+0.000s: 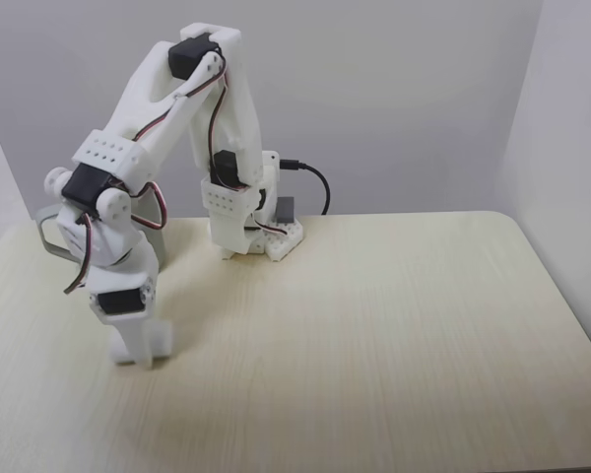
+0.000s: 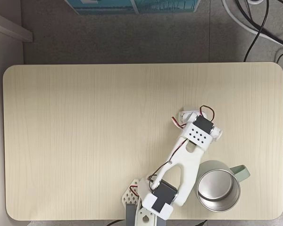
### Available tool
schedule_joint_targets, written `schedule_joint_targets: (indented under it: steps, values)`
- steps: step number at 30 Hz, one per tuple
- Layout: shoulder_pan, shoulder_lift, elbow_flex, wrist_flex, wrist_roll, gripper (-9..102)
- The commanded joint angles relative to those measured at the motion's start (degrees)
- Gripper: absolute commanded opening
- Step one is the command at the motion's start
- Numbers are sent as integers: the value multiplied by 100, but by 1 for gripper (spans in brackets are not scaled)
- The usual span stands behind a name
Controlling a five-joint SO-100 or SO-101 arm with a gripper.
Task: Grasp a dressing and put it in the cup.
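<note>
The cup (image 2: 219, 191) is a pale sage-green mug with a steel inside, standing near the table's front right corner in the top-down fixed view, handle to the right. In the front fixed view the cup (image 1: 158, 242) is mostly hidden behind the arm. My white gripper (image 1: 144, 351) points straight down and touches the tabletop left of centre; from above the gripper (image 2: 187, 115) lies just beyond the cup. A small white lump at the fingertips may be the dressing, but I cannot tell it apart from the white fingers. The gap between the jaws is not visible.
The arm's base (image 1: 261, 236) stands at the table's back edge in the front fixed view, with a black cable behind it. White walls close in the back and both sides. The light wooden table (image 2: 85, 141) stretches wide to the right of the arm.
</note>
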Motion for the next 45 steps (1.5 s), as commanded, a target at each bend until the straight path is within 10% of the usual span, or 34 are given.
schedule_joint_targets:
  steps: [1,12,24,45]
  values:
    - [-62,9,211,-88,88,0]
    - [-141,-729,264,369,325,0]
    - [-255,-1811,3032,3771,686,0]
    - [2232,-3683,1828,3797,-1547,0]
